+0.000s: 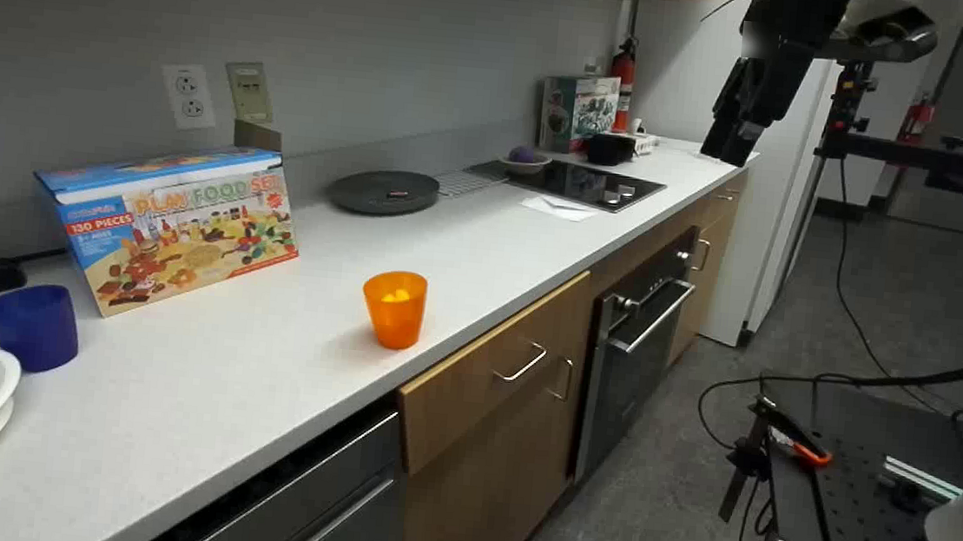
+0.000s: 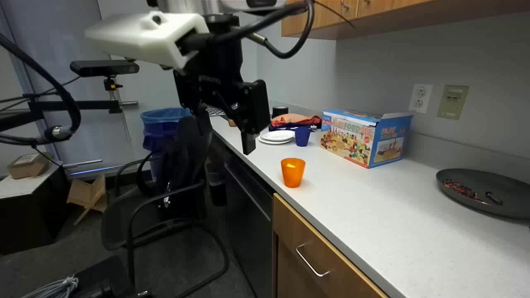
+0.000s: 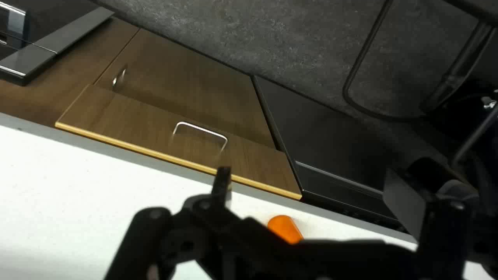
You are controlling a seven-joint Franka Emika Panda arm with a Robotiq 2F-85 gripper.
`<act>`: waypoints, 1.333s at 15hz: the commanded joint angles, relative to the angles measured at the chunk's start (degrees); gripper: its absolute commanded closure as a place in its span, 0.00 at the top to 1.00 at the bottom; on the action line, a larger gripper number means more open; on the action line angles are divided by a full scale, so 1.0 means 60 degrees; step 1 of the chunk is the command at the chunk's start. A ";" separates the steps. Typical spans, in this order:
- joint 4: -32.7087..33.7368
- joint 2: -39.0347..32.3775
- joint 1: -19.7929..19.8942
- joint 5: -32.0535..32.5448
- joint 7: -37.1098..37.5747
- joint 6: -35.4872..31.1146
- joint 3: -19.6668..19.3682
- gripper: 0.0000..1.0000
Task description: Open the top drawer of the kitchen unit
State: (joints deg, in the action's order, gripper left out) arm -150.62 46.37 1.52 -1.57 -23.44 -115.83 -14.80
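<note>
The kitchen unit, with its white worktop (image 1: 279, 392) and brown fronts, shows in all views. Its top drawer (image 1: 472, 383) has a silver bar handle (image 1: 521, 363); in the wrist view this drawer (image 3: 136, 128) lies up and left of the fingers. No inner box shows; whether the front is fully closed or slightly ajar, I cannot tell. High above the worktop's front edge hangs my gripper (image 2: 225, 132), touching nothing. Seen from the wrist, the gripper (image 3: 312, 179) has its fingers wide apart, open, and holds nothing. The handle (image 3: 200, 128) is apart from it.
An orange cup (image 1: 395, 308) stands on the worktop near its edge, above the drawer. Further back are a play food box (image 1: 189, 227), a dark pan (image 1: 384, 192) and a blue cup (image 2: 302, 135). A chair (image 2: 178, 223) stands in front of the dark appliance (image 2: 248, 207).
</note>
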 commanded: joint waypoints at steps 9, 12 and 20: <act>0.0023 -0.0008 0.0009 -0.0009 -0.0001 0.0027 0.0013 1.00; 0.0023 -0.0008 0.0009 -0.0009 -0.0001 0.0027 0.0013 1.00; 0.2062 -0.1258 -0.0132 -0.0064 0.0478 0.0630 0.0185 1.00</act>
State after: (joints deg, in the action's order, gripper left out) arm -149.55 45.94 1.52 -1.57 -22.95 -115.89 -14.67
